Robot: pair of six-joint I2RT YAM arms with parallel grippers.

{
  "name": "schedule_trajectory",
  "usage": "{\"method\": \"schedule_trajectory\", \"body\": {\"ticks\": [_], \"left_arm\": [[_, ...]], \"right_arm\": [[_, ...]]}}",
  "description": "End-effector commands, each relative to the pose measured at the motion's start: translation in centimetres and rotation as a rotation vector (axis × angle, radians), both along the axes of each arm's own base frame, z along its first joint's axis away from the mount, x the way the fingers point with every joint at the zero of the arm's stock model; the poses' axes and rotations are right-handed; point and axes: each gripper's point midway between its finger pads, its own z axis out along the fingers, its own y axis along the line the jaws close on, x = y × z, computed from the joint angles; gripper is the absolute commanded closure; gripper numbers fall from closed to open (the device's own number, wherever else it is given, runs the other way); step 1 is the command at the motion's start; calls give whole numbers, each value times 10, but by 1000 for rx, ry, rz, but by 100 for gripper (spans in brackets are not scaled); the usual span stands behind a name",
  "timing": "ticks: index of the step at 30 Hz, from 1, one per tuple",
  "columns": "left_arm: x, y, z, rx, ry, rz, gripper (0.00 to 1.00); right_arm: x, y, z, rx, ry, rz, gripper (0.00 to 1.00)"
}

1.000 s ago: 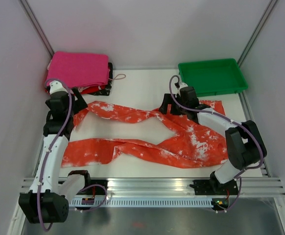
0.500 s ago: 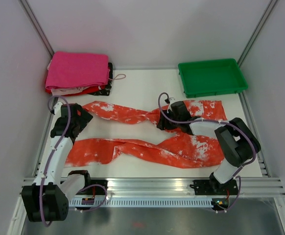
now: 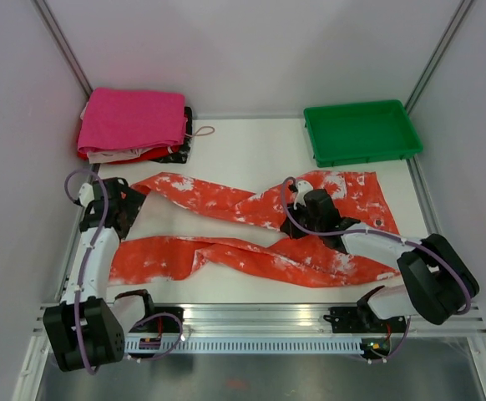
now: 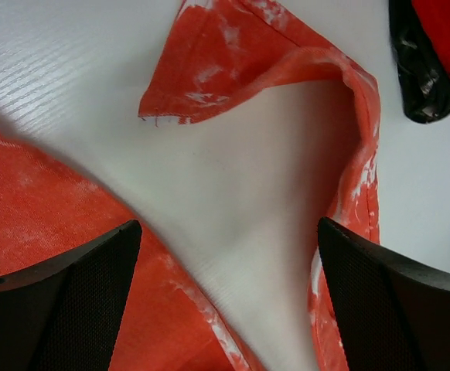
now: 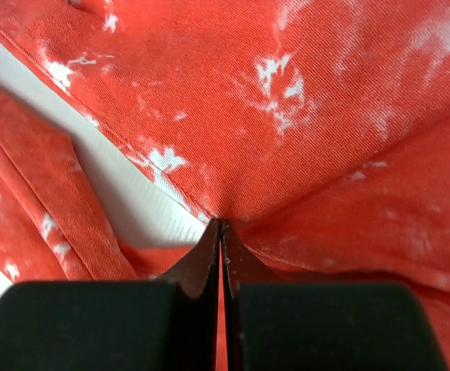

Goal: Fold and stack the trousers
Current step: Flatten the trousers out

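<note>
Top external view: orange trousers lie spread on the tabletop, the right hand pinched tight on fabric where the 2 legs meet. The left hand hangs released over the far leg's end; beyond sit a pink stack and green tray.

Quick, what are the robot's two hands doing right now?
Left gripper: open, holding nothing.
Right gripper: shut, pinching the orange white-speckled cloth trousers.

White table carries orange trousers spread flat across the middle w/ legs splayed twd the left, a green tray at far-right corner & a folded stack, pink on top, at far-left corner.
</note>
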Motion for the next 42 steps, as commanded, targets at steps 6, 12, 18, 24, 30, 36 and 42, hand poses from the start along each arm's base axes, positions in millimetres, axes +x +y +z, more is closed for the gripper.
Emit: {"method": "schedule_trajectory", "body": {"ticks": [6, 12, 18, 24, 30, 36, 42], "left_arm": [[19, 12, -18, -164, -69, 52, 0], [38, 17, -19, -198, -143, 96, 0], [49, 14, -34, -274, -188, 148, 0], [60, 15, -58, -307, -185, 165, 3], [76, 31, -53, -205, -260, 148, 47], [84, 74, -11, 140, -291, 53, 98], [77, 96, 31, 365, -388, 51, 98]], "right_arm": [[-40, -21, -17, -35, 68, 16, 100], [-48, -20, -8, 10, 94, -9, 100], [-50, -22, -6, 17, 86, -19, 100], [-48, -19, -7, 24, 93, -22, 100], [-44, -10, -5, 42, 126, -14, 100], [-39, -6, -4, 70, 143, -51, 96], [-23, 10, 12, 130, 135, -54, 65]]}}
